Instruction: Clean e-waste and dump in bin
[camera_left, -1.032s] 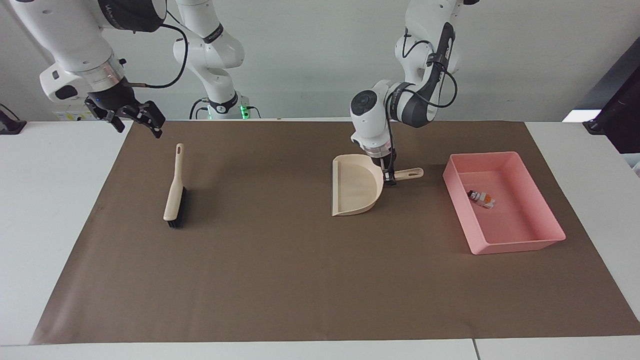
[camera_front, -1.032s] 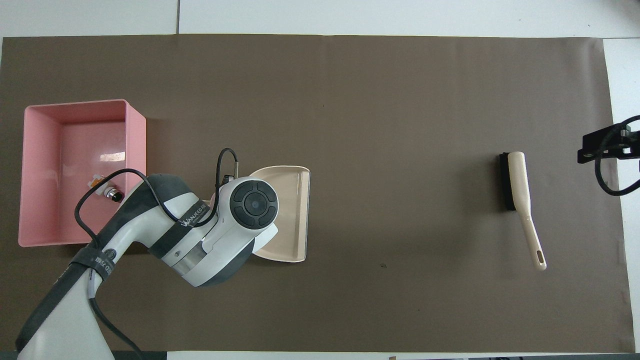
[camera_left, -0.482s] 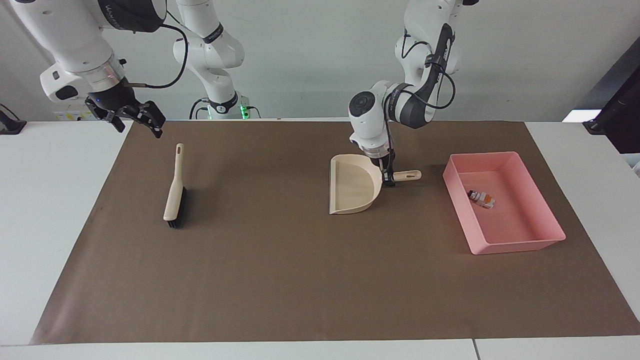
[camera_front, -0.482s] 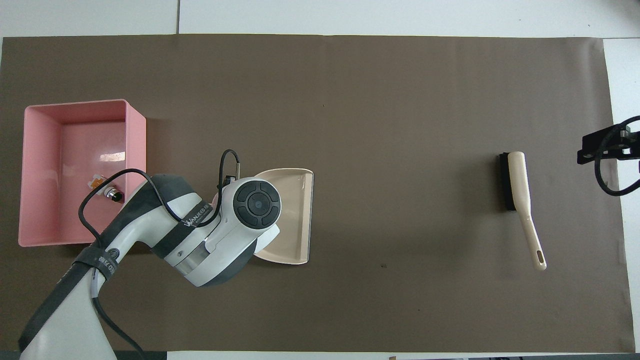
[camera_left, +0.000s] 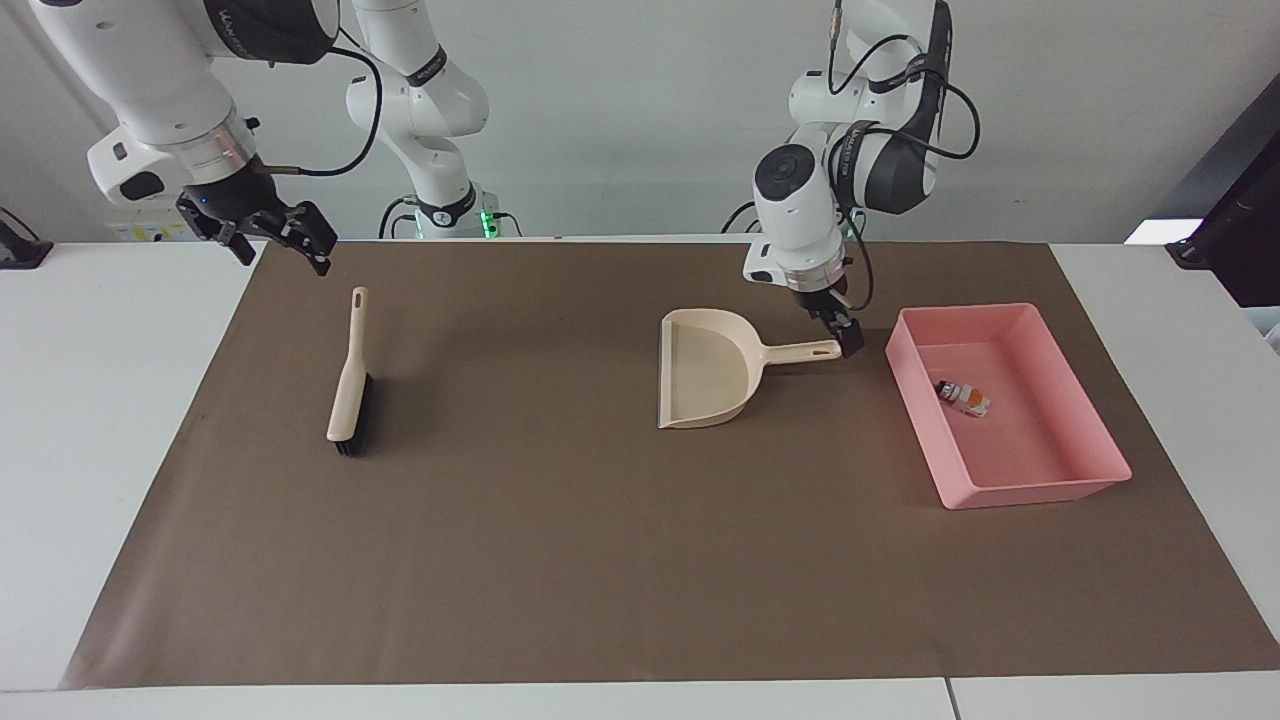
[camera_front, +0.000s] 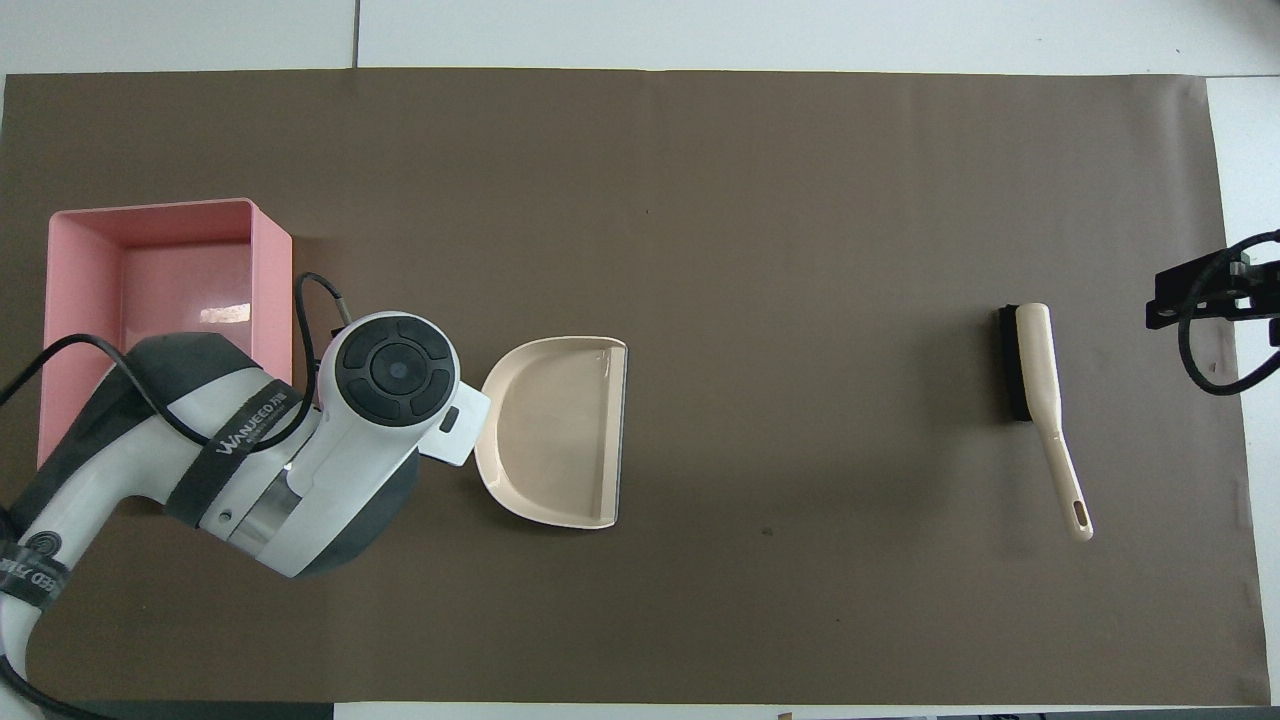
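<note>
The e-waste, a small white scrap with orange marks and a dark piece, lies inside the pink bin toward the left arm's end of the table. In the overhead view the left arm covers it and part of the bin. My left gripper hangs open just above the end of the beige dustpan's handle, holding nothing. The dustpan lies flat on the mat beside the bin. My right gripper waits open and empty in the air over the mat's edge beyond the brush.
A beige hand brush with black bristles lies on the brown mat toward the right arm's end. White table shows around the mat. A dark object stands at the table's corner.
My left gripper has let go of the dustpan's handle, risen and moved toward the bin. The dustpan shifted slightly away from the bin and now lies free. The right arm barely moved.
</note>
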